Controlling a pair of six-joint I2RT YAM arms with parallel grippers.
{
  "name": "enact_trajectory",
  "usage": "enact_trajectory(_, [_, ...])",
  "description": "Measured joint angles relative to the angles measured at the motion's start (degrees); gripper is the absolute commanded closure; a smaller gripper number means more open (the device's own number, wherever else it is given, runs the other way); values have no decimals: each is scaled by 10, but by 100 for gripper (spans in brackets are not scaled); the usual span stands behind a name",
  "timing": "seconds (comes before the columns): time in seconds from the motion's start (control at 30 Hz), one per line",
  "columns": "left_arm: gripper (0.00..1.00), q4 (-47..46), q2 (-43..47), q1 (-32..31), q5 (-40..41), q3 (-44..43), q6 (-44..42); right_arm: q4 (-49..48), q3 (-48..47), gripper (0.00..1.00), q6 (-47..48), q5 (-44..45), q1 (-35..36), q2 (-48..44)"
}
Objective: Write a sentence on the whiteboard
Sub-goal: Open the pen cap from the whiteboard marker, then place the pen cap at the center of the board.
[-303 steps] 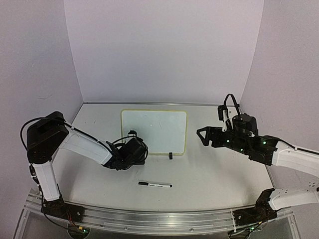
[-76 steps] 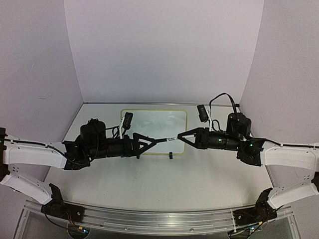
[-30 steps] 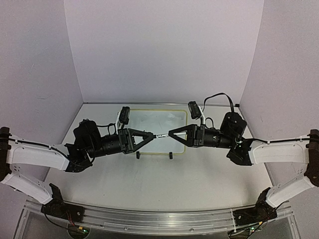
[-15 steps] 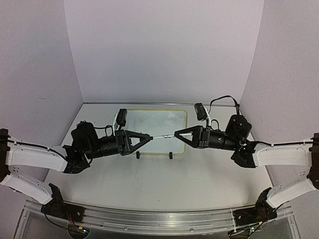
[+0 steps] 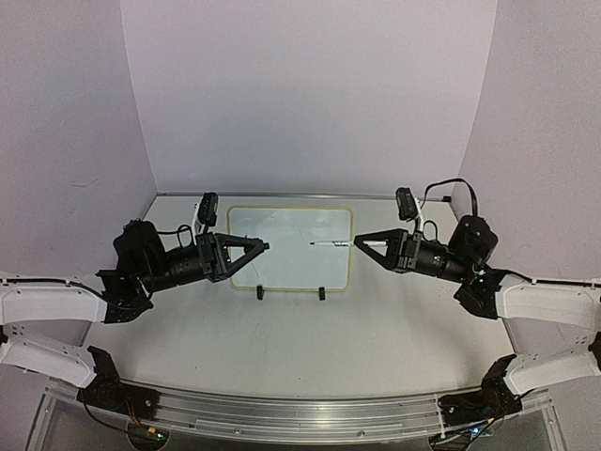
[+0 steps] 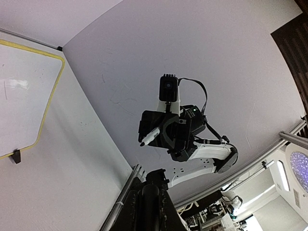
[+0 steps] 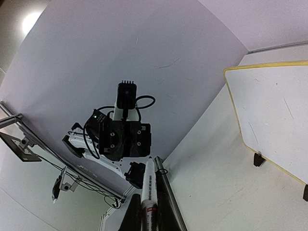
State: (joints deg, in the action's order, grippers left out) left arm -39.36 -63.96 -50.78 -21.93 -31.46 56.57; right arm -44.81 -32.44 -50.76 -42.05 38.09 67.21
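Your right gripper (image 5: 361, 241) is clamped on the marker (image 5: 329, 243), whose tip points left over the right half of the whiteboard (image 5: 291, 271). The board lies mid-table near the back wall (image 5: 300, 113), with its two black clip feet (image 5: 261, 292) on its near edge. Your left gripper (image 5: 261, 246) faces the marker from over the board's left rim, fingers together, and you cannot tell whether anything small is pinched there. Only open air separates the marker tip from those fingertips, the side walls (image 5: 56, 141) stand close outside both arms, and a metal rail (image 5: 282, 413) bounds the table (image 5: 394, 329) nearest you.
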Motion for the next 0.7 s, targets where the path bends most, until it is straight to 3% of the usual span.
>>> enact_trajectory(0.3, [100,316,-13,3,39,-44,-105,220,-39,100,104,47,-1,-58])
enact_trajectory(0.47, [100,398,-97,3,30,-45,-122,267,-54,100,131,66,8,-48])
enact_trajectory(0.7, [100,434,-173,3,19,-46,-132,293,-71,100,151,86,53,15])
